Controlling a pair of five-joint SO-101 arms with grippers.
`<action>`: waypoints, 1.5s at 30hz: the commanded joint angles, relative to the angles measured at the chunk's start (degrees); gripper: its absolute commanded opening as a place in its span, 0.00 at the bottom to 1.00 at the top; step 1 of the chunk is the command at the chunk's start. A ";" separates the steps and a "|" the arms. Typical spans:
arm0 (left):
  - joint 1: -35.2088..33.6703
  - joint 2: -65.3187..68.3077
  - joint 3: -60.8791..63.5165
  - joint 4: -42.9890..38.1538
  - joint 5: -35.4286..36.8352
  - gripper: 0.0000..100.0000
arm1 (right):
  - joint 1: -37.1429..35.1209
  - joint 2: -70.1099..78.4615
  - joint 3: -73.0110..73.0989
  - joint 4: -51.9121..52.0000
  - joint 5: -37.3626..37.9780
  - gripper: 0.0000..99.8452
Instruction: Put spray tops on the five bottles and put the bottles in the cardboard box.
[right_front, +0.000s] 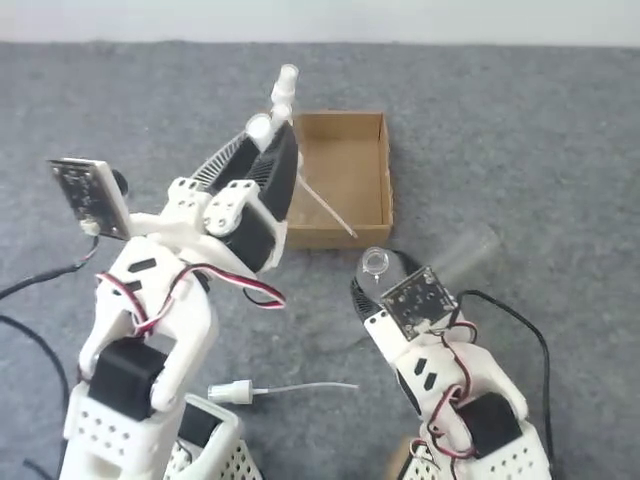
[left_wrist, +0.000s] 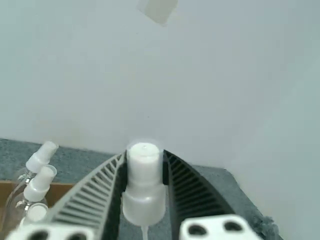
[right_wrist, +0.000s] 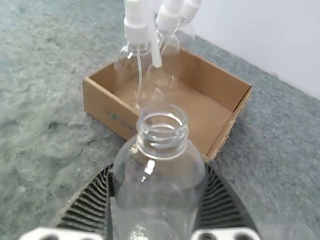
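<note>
My left gripper (right_front: 262, 135) (left_wrist: 144, 157) is shut on a white spray top (right_front: 260, 125) (left_wrist: 144, 182), held high above the cardboard box (right_front: 383, 170) (right_wrist: 220, 90). Its thin tube (right_front: 325, 208) (right_wrist: 154, 50) slants down over the box. My right gripper (right_front: 385, 278) (right_wrist: 159, 176) is shut on a clear open-necked bottle (right_front: 376, 263) (right_wrist: 159, 165), upright, just in front of the box. Three capped bottles (right_front: 285, 88) (left_wrist: 40, 172) (right_wrist: 170, 30) stand in the box's far left corner.
A loose spray top (right_front: 235, 392) with a long tube lies on the grey carpet between the arm bases. A clear bottle without a top (right_front: 470, 250) lies on its side right of the held bottle. Cables trail near both bases.
</note>
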 joint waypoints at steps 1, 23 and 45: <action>3.16 -1.23 0.13 -2.02 0.26 0.01 | -0.75 -1.19 -0.26 -3.21 1.76 0.03; 3.87 -12.75 3.82 -1.41 0.00 0.01 | -2.95 -1.19 0.09 -3.21 2.11 0.03; 4.04 -15.03 8.57 3.60 0.00 0.01 | -2.95 -1.19 0.62 -3.47 2.02 0.03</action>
